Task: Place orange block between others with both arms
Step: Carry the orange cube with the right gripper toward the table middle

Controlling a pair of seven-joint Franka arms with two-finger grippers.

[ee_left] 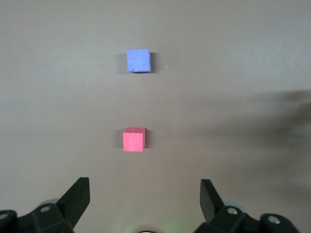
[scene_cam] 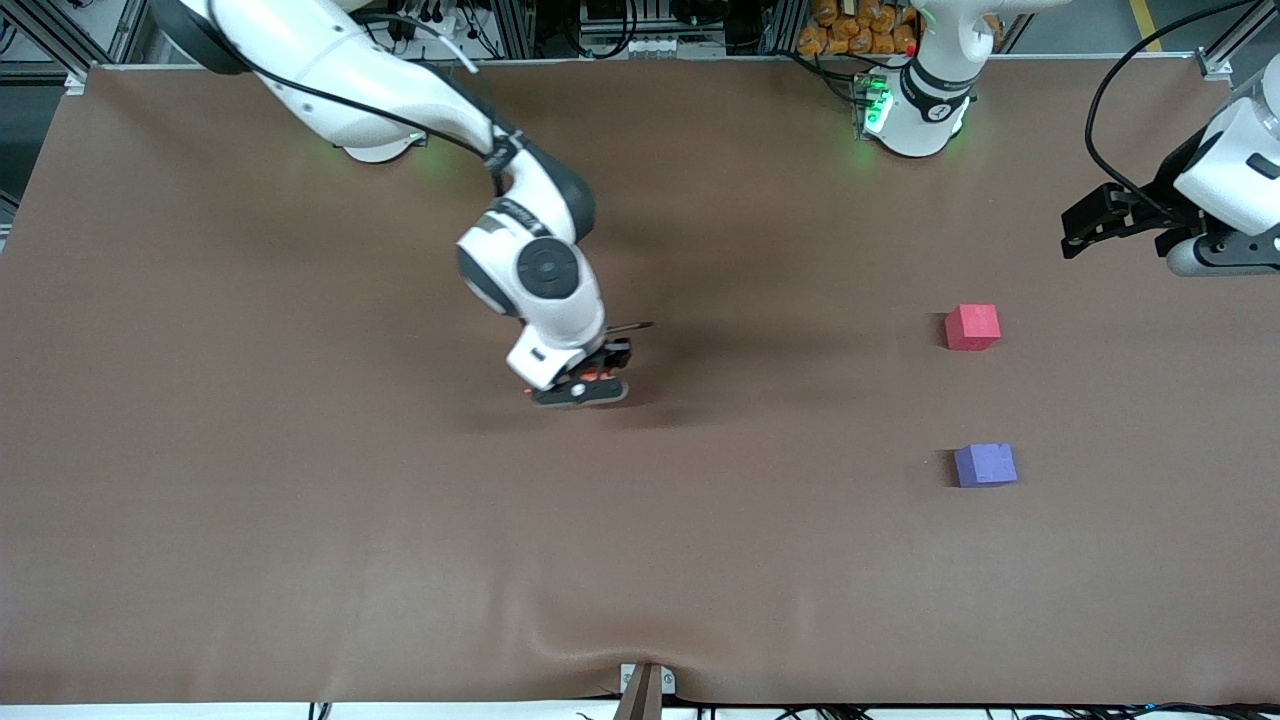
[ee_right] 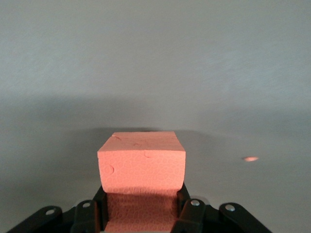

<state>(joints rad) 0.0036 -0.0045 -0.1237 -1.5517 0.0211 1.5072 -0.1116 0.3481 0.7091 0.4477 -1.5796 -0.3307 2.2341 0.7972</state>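
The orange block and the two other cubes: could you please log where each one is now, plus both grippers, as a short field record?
orange block: clamped in the right gripper, mid-table
pinkish-red cube: on the table, toward the left arm's end
purple-blue cube: same end, nearer the front camera than the pinkish-red cube, apart from it
left gripper: open, empty, waiting above the table near the two cubes
gap between cubes: unfilled

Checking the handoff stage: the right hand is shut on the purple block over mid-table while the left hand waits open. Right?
Not quite: the right hand is shut on the orange block, as the right wrist view shows. The left hand does wait open.
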